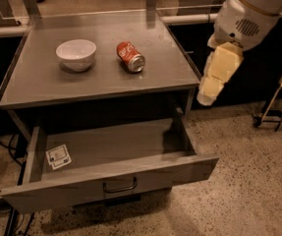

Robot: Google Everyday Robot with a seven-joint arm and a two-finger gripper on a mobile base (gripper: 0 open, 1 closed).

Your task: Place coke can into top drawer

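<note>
Grey desk point(42, 82) carries bowl and can; top drawer point(121, 146) pulled open beneath it, dark handle point(120, 186) on front; tool point(205, 98) hangs off desk's right edge, above drawer's right side, holding nothing, apart or together cannot tell; white bowl point(76, 54) upright on desk, left; coke can point(131, 56) on its side near bowl's right, not touching; white sticker point(58, 157) inside drawer, left.
</note>
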